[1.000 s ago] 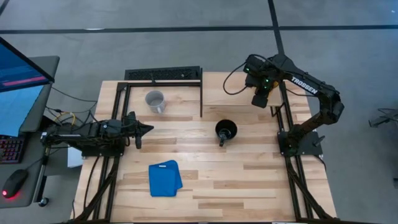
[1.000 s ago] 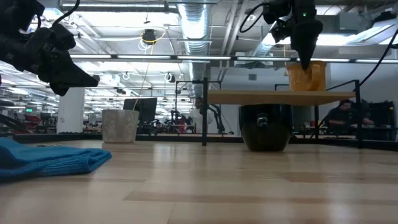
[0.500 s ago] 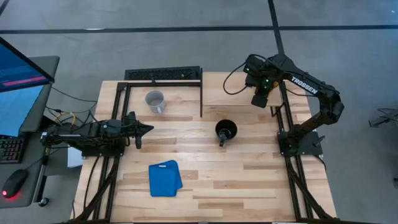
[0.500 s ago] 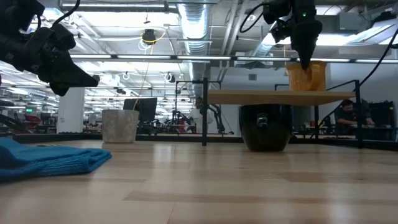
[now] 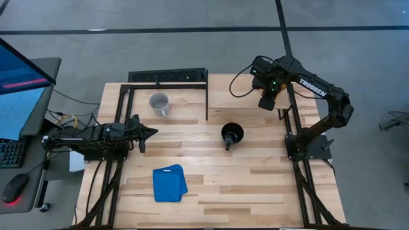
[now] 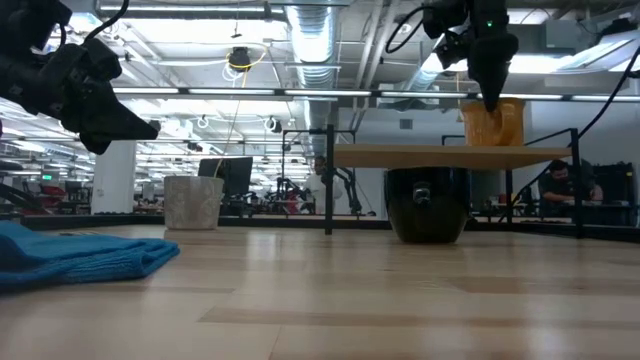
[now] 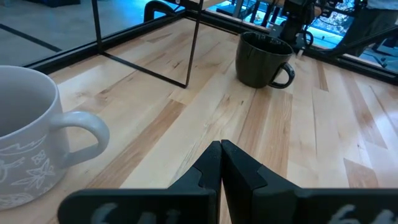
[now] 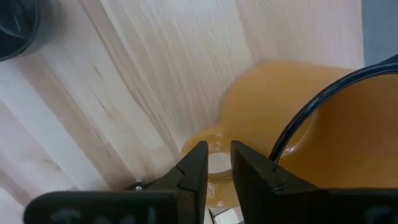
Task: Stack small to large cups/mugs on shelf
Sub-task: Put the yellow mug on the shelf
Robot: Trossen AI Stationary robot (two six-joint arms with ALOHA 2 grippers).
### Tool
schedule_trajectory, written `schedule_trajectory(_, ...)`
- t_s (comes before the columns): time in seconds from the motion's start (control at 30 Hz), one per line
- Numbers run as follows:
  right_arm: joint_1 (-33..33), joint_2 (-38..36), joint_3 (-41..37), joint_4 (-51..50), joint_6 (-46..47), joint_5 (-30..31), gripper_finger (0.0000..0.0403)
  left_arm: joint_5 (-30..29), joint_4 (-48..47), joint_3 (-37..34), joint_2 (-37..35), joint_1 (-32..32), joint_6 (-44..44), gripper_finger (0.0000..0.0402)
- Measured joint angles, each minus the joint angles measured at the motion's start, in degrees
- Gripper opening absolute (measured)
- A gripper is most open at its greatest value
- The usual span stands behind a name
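Nearest to us in the low view lies the blue cloth (image 6: 75,256), rumpled on the table (image 5: 255,185), well to the near left of the shelf (image 6: 455,156). Above it we see the left gripper (image 5: 148,133) hanging over the table's left side, well apart from the shelf, its fingers pressed together and holding nothing.

Next comes the black mug (image 6: 427,203), glossy and round-bellied, standing upright on the table just in front of the shelf's near edge; from above, its handle points toward us.

Farther back and left of the shelf we find the grey mug (image 5: 159,103), pale with a faint leafy pattern on its side, upright on the table, its handle toward the shelf side.

The shelf itself is a light-wood board raised on thin black legs. On its right part stands the yellow mug (image 6: 492,123), a warm amber yellow, upright. The right gripper (image 6: 492,98) reaches down onto it from above; in the right wrist view its fingers (image 8: 194,165) sit closed on the yellow mug's loop handle, one on each side of the ring.
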Motion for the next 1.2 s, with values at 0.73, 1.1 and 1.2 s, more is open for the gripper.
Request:
schedule_trajectory(0.73, 1.26, 0.0, 0.0, 0.02, -2.61, 0.13, 0.0093, -0.02, 0.0, -0.02, 0.02, 0.0, 0.13, 0.0)
schedule_trajectory(1.1, 1.99, 0.0, 0.0, 0.0, -4.18, 2.8, 0.0093, -0.02, 0.0, 0.0, 0.02, 0.0, 0.16, 0.0)
schedule_trajectory(1.2, 1.97, 0.0, 0.0, 0.02, -2.76, 3.11, 0.0093, -0.02, 0.0, -0.01, 0.02, 0.0, 0.15, 0.0)
